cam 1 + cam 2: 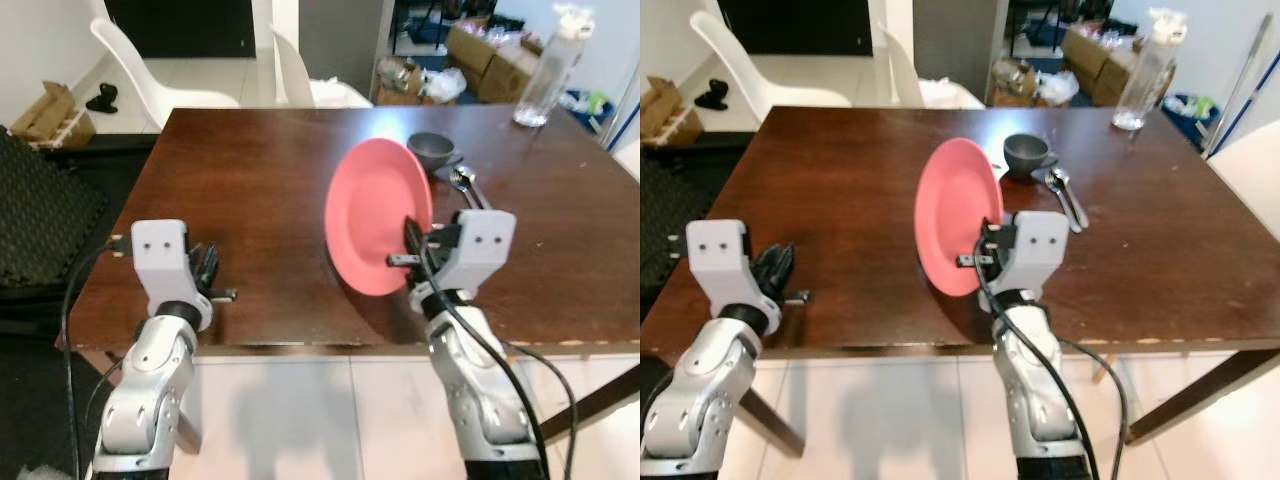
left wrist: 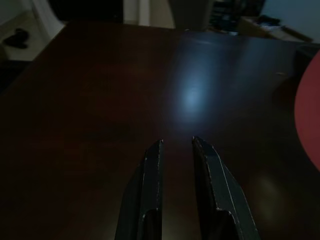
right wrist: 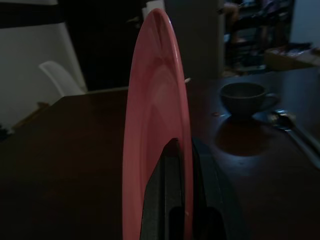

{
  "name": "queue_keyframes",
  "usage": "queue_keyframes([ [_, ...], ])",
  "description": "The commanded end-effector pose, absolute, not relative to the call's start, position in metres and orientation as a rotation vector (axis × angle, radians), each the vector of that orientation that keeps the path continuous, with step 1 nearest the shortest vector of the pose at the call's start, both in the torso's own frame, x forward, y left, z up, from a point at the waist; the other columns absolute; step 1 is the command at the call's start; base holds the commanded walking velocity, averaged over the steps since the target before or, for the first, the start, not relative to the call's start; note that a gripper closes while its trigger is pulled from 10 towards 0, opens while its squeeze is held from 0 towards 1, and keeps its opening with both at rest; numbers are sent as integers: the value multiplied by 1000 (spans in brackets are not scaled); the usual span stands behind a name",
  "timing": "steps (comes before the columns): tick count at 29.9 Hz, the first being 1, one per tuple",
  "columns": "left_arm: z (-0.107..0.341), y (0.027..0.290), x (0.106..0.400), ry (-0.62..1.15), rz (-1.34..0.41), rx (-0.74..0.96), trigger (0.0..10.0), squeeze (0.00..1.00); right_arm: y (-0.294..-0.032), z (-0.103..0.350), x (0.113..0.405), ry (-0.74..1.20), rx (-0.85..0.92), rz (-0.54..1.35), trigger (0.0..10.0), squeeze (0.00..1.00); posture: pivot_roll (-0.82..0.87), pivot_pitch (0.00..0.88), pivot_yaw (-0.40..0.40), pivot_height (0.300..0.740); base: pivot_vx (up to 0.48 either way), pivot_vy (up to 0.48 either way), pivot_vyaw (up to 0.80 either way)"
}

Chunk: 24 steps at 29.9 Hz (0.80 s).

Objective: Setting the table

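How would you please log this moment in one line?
right tool: gripping pink plate upright on edge | left tool: idle over table

A dark wooden table point(image 1: 250, 170) on pale tiled floor point(image 1: 300, 420); white chairs point(image 1: 140, 60) beyond; cardboard boxes point(image 1: 495, 60) behind.

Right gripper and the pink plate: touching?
Touching. The right wrist view shows the right gripper with its two black fingers closed on the rim of the pink plate, held on edge.
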<state>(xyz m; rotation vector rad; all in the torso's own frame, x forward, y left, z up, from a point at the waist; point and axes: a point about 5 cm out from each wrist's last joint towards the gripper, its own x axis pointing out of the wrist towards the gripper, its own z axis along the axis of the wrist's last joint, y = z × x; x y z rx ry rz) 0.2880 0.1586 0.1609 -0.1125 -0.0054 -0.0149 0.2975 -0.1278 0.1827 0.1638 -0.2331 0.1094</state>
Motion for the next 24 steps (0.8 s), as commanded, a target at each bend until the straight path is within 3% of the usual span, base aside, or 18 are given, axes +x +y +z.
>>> queue_keyframes([
  [1,159,160,288,3,-10,-105,10000,0,-125,184,297,-241,162,110,10000,0,-80,20,42,740,0,0,0],
  [4,159,159,288,5,-12,-104,10000,0,-126,183,297,-237,165,107,10000,0,-81,20,41,740,0,0,0],
  [24,153,155,289,29,-38,-118,10000,0,-127,183,299,-224,179,109,10000,0,-87,9,40,740,0,0,-800],
])
